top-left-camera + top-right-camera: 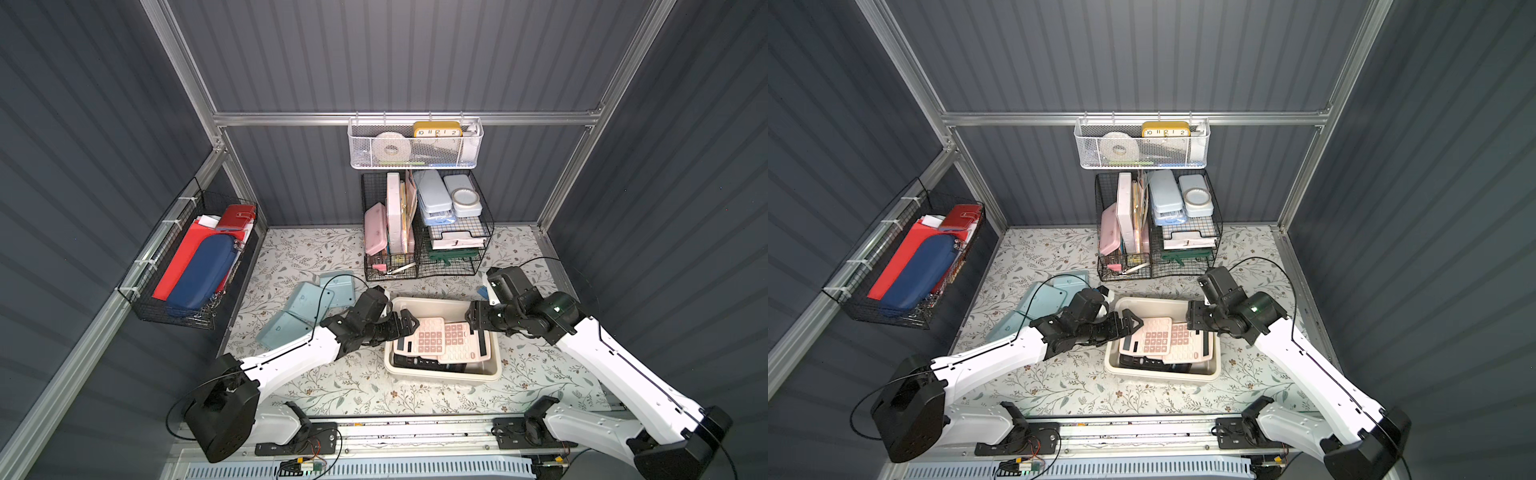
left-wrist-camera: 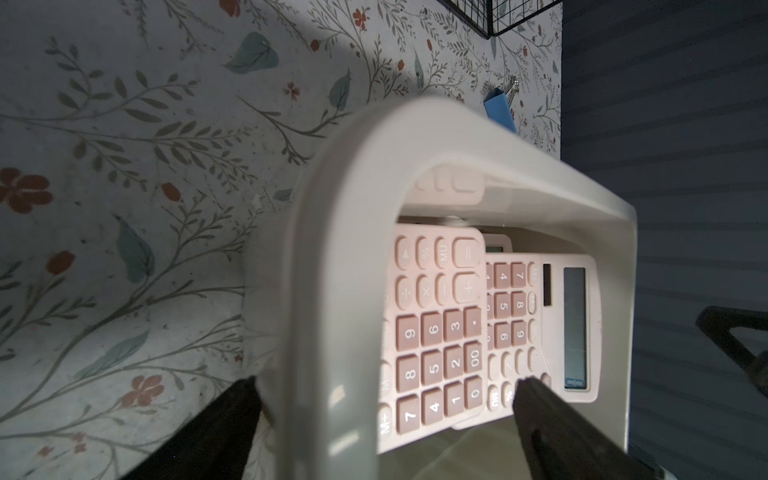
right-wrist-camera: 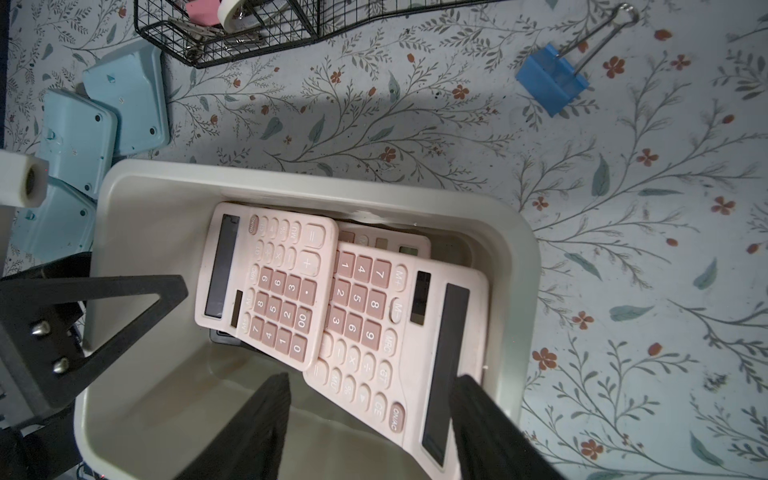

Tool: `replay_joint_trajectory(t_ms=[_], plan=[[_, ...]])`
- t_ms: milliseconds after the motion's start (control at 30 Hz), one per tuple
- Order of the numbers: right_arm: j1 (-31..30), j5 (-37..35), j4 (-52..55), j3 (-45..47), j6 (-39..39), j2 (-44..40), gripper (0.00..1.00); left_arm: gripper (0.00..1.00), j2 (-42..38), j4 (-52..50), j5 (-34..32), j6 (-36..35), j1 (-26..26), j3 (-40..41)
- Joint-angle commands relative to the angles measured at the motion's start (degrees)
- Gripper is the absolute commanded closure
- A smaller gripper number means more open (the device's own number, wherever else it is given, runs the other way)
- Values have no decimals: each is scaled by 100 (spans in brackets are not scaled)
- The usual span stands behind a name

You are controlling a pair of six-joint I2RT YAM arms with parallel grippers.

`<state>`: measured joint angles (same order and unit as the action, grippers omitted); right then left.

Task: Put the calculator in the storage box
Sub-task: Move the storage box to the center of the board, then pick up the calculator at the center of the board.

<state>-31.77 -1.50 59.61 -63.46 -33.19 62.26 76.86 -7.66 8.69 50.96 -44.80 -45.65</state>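
**Q:** Top views: where is the calculator (image 1: 459, 345)?

**A:** Inside the box (image 1: 440, 376), face up, partly under a second calculator (image 1: 422, 338). Its long axis runs 9 to 3 o'clock, with the display at 3. The right end effector (image 1: 473, 330) stands over that display end. The left end effector (image 1: 407, 326) sits at the 9 o'clock rim, farther off.

**Q:** Left wrist view?

**A:** Fingers (image 2: 565, 436) fully spread, straddling the rim, holding nothing.

**Q:** Right wrist view?

**A:** Fingers (image 3: 266, 415) spread, flanking the display end. A gap shows beside one. Judgement: not gripped. The next move is probably a straight lift clear.
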Motion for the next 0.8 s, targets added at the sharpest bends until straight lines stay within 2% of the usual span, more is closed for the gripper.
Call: replay_joint_trajectory(t_ms=[0,67,200,400,633,767], plan=[[57,195,-99,18,147,-171,34,1,-341,-480,-529,93,55,-418],[52,465,-317,43,205,-269,33,1,-490,-991,-799,-126,352,-599],[56,1134,-805,75,303,-324,31,1,-606,-1411,-801,-686,1274,-835],[-17,2309,-1943,73,34,-83,24,1,-13,-1570,-1258,-1261,2489,-1460],[-649,2440,-2479,-492,-83,819,21,1,916,-1082,-1382,-1536,3718,-2054],[-1065,2430,-2684,-880,-130,1424,21,1,1364,-825,-1045,-1679,4558,-2071]])
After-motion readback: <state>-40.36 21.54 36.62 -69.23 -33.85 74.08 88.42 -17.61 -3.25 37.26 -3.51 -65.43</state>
